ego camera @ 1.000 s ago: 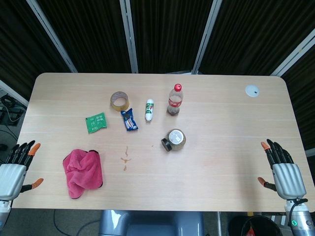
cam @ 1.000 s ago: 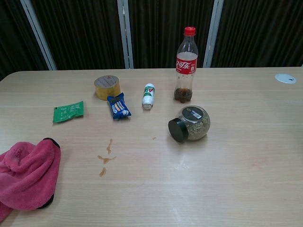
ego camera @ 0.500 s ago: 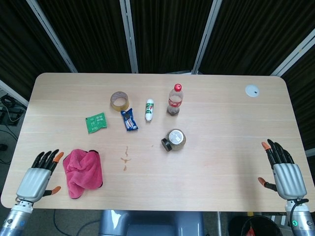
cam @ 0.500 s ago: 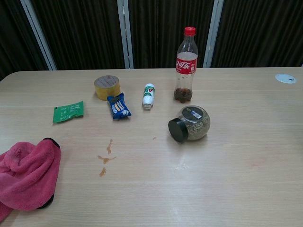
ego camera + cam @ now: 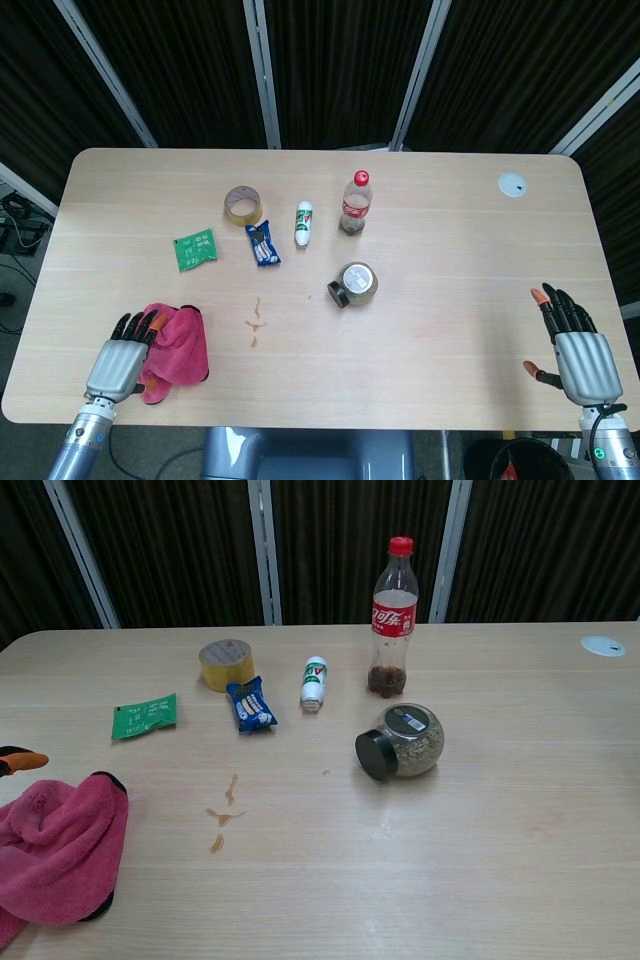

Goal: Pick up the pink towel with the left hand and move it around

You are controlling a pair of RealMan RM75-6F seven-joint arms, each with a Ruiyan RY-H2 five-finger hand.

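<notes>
**Left robot hand over pink towel, not gripping**

Pink towel [image 5: 175,350] lies crumpled at the near-left corner of the desk [image 5: 450,300]. Left robot hand [image 5: 122,365] is over the towel's left edge, fingers extended and spread, nothing held; can't tell if it touches the cloth. Chest view shows only an orange fingertip at the left frame edge. Right robot hand [image 5: 577,352] is over the desk's near-right corner, fingers apart, empty.

Mid-desk: tape roll [image 5: 243,205], green packet [image 5: 195,249], blue snack pack [image 5: 263,243], small white bottle [image 5: 304,223] lying down, cola bottle [image 5: 356,203] upright, glass jar [image 5: 353,284] on its side. Brown stain [image 5: 255,322] just right of the towel.
</notes>
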